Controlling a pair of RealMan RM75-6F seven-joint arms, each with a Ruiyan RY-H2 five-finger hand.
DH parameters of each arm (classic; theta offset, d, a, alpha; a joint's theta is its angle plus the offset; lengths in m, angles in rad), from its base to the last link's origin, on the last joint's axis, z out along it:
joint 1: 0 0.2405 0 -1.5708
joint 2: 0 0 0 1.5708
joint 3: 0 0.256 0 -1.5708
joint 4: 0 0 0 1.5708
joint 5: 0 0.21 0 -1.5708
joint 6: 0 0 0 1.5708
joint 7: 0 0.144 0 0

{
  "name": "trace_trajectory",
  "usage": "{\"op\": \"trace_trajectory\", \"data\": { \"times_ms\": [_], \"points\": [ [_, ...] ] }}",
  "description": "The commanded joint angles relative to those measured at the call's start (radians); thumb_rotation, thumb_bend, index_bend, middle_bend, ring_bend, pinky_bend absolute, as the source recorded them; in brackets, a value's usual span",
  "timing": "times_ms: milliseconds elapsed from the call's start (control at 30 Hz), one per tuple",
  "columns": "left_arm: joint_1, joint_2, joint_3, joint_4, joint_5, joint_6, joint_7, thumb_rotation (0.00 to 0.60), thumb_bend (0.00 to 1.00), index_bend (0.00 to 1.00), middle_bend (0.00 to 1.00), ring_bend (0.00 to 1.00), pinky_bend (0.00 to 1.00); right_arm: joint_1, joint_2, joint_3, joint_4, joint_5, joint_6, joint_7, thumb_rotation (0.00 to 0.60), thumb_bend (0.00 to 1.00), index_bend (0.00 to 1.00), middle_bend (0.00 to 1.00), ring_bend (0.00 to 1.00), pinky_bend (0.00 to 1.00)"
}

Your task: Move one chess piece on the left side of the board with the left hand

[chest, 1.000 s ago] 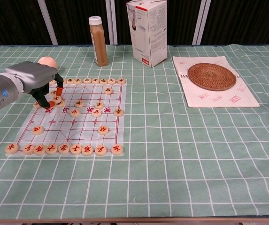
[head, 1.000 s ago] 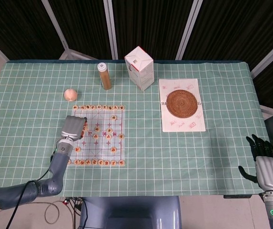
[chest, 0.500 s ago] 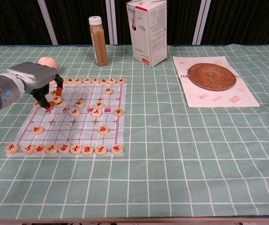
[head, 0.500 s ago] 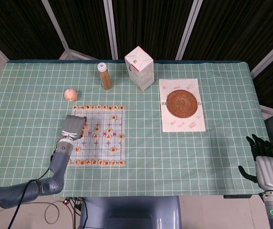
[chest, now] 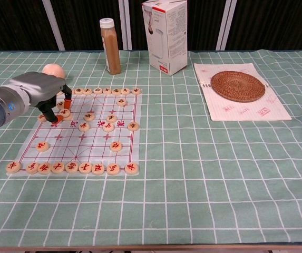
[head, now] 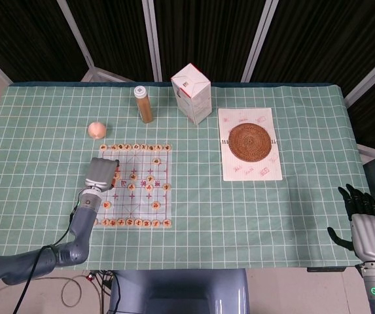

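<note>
One board [chest: 82, 132]; one bottle [chest: 110, 46]; one carton [chest: 165, 35]; one coaster [chest: 237, 86].

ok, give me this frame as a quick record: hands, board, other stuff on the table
left hand: over the left side of the board, fingertips down among the pieces; whether it pinches one cannot be told
right hand: off the table's near right corner, fingers apart, holding nothing
board: pieces lined along far and near edges, a few scattered mid-board
behind board: peach-coloured ball, bottle, carton
right of board: round woven mat on a notebook
</note>
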Motion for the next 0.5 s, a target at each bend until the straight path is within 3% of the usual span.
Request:
{"op": "trace_trajectory", "data": {
  "times_ms": [33, 267, 500],
  "points": [
    [-0.001, -0.002, -0.002, 0.004, 0.004, -0.002, -0.004, 0.600, 0.31, 0.48, 1.00, 0.96, 0.96, 0.000, -0.001, 0.000, 0.000, 0.000, 0.000, 0.000, 0.600, 0.34, 0.00, 0.00, 0.00, 0.00],
    [0.001, -0.001, 0.000, 0.004, 0.000, -0.008, -0.001, 0.600, 0.28, 0.45, 1.00, 0.96, 0.96, 0.000, -0.001, 0.000, 0.001, -0.001, 0.001, 0.000, 0.600, 0.34, 0.00, 0.00, 0.00, 0.00],
    [0.002, 0.003, 0.000, 0.000, -0.010, -0.014, 0.004, 0.600, 0.20, 0.31, 1.00, 0.96, 0.96, -0.001, -0.001, 0.000, 0.001, -0.001, 0.002, 0.000, 0.600, 0.34, 0.00, 0.00, 0.00, 0.00]
  ]
}}
